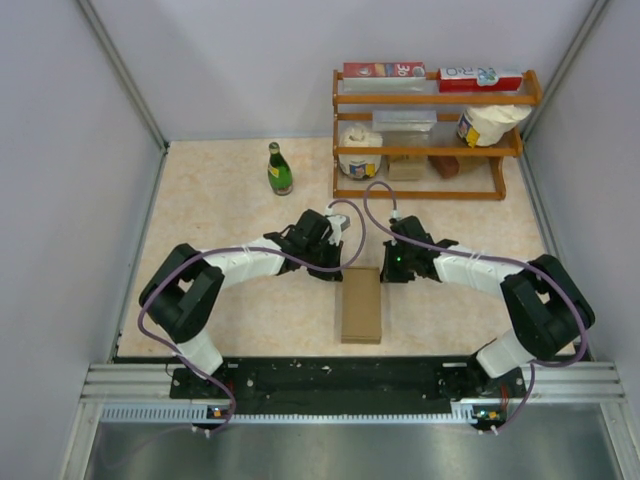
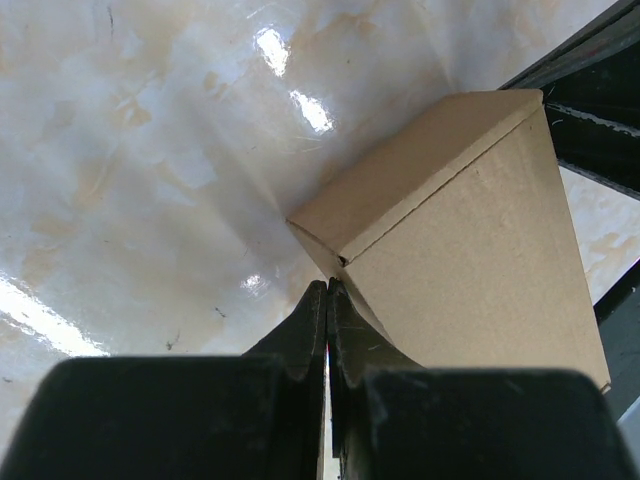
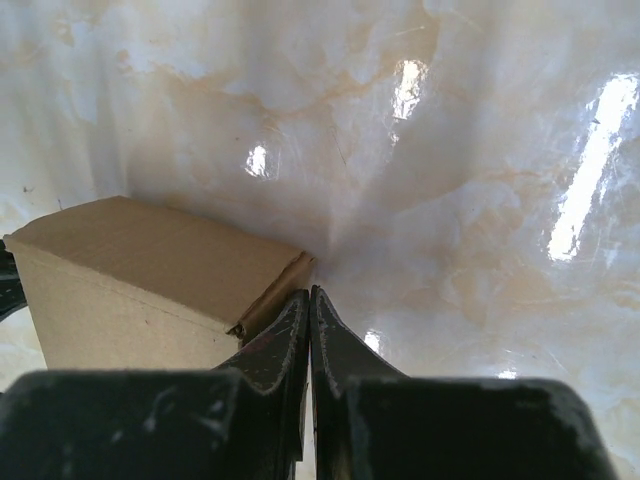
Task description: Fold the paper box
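left gripper [image 2: 327, 292] has its black fingers pressed together, tips right at one far corner of the paper box [image 1: 361, 305]. right gripper [image 3: 308, 297] is closed the same way at the other far corner. neither pinches anything. the box lies folded up on the marbled table [image 1: 230, 200] between both arms, a green bottle [image 1: 279, 168] well behind it.

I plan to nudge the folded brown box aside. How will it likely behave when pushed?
The paper box is thin cardboard, so probably light. Lying flat on the glossy table, it should slide rather than tip. Its long shape may pivot if pushed at one corner.
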Robot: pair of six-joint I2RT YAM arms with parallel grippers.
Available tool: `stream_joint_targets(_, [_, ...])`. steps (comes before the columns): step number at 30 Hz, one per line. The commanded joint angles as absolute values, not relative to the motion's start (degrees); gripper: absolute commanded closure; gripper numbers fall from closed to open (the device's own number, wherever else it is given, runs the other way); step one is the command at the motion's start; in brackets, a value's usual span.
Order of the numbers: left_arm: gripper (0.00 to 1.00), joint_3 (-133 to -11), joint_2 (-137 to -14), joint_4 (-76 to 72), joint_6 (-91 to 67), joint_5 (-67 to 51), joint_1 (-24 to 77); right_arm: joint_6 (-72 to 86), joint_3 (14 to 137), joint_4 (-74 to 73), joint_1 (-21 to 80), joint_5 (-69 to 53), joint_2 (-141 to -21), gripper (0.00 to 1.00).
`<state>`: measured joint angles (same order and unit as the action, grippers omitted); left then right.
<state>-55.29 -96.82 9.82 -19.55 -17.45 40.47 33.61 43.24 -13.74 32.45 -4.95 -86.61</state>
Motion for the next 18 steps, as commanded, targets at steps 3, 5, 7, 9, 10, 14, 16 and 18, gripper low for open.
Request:
stream_joint_targets(3, [1.0, -56.43, -97.73, 4.14, -19.69, -22.67, 40.61, 34.8, 45.44, -7.3, 32.08, -10.89, -86.75, 1.0])
stream_joint_targets(5, [1.0, -56.43, -97.91, 3.34, -20.04, -23.73, 40.78, 35.33, 45.0, -6.16, 32.08, -12.3, -86.57, 1.0])
stream_joint_targets(7, [1.0, -56.34, -97.82, 2.82, -20.39, -24.17, 40.78, 35.86, 44.65, -5.19, 32.08, -13.36, -86.14, 1.0])
stream_joint_targets(9, [1.0, -56.25, -97.74, 2.81, -20.39, -24.0, 40.78, 36.12, 44.3, -4.92, 32.17, -13.8, -85.61, 1.0])
stream_joint_targets(10, [1.0, -56.16, -97.65, 3.16, -20.39, -23.3, 40.78, 36.21, 44.21, -4.92, 32.08, -13.71, -85.17, 1.0])
stream_joint_targets(14, [1.0, -56.08, -96.07, 8.34, -20.3, -15.4, 40.34, 36.56, 45.61, -13.85, 32.08, -3.89, -83.59, 1.0])
stream_joint_targets(16, [1.0, -54.85, -94.14, 9.66, -20.65, -11.53, 39.47, 36.82, 46.32, -18.96, 31.99, 3.65, -82.62, 1.0])
stream_joint_targets(18, [1.0, -53.53, -91.94, 10.37, -21.09, -9.41, 38.06, 37.0, 46.23, -22.22, 31.47, 7.28, -80.96, 1.0])
